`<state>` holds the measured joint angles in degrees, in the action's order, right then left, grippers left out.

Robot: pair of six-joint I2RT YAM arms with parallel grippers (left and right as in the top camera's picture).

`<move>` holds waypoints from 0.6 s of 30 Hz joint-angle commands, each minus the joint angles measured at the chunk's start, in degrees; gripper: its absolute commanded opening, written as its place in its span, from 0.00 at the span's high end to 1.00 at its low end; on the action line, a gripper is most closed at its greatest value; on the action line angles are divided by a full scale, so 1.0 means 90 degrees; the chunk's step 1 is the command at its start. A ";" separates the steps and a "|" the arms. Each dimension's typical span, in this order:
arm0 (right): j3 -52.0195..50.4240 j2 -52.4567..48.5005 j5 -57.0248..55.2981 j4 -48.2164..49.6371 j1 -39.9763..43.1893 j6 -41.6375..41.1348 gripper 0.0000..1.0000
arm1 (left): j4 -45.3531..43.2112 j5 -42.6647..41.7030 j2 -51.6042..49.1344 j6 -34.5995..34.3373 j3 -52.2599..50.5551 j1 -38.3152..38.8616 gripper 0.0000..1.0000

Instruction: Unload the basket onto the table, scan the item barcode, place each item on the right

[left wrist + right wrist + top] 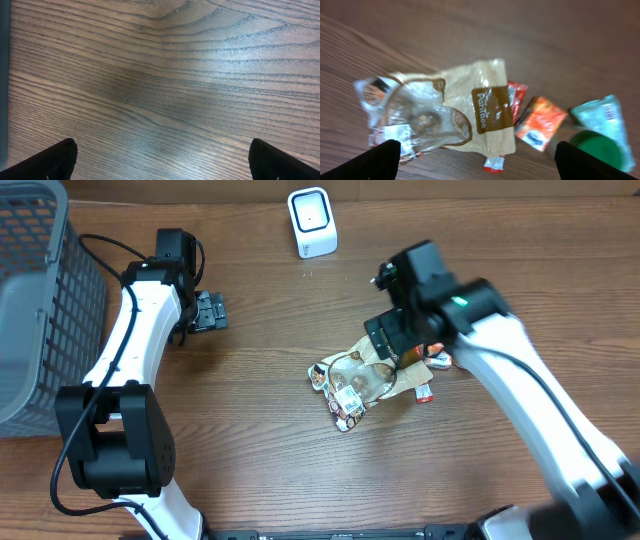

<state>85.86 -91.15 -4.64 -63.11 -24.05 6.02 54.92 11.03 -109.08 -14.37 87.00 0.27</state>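
A white barcode scanner stands at the back of the table. A small pile of items lies mid-table: a tan snack bag with a clear window, an orange packet, a red packet, a teal packet and a green-lidded tub. A small red-and-white sachet pokes out under the bag. My right gripper hovers open above the pile, holding nothing. Far left of the pile, my left gripper is open over bare wood.
A grey mesh basket fills the left edge of the table. The wooden tabletop stretches between the two arms, and the left arm's cable runs beside the basket.
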 commanded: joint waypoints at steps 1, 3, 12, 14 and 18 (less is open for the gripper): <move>0.0182 0.1049 0.0032 0.0005 0.0022 -0.0029 0.00 | 0.0012 0.0056 -0.0034 0.0075 0.0092 0.0007 0.00; 0.0177 0.1413 0.0032 0.0005 0.0022 -0.0029 0.00 | 0.0012 0.0056 -0.0034 0.0075 0.0092 0.0007 0.00; 0.0168 0.2756 0.0034 -0.0022 0.0022 -0.0029 0.00 | 0.0012 0.0056 -0.0034 0.0075 0.0092 0.0017 0.00; 0.0155 0.3082 0.0032 -0.0024 0.0022 -0.0029 0.00 | 0.0012 0.0056 -0.0034 0.0073 0.0092 0.0015 0.00; -0.0034 0.3752 -0.0049 0.0109 0.0022 0.0240 0.00 | 0.0012 0.0056 -0.0034 0.0075 0.0092 0.0015 0.00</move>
<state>86.43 -62.83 -4.69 -63.11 -24.03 6.07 54.92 11.03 -109.08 -14.39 87.00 0.27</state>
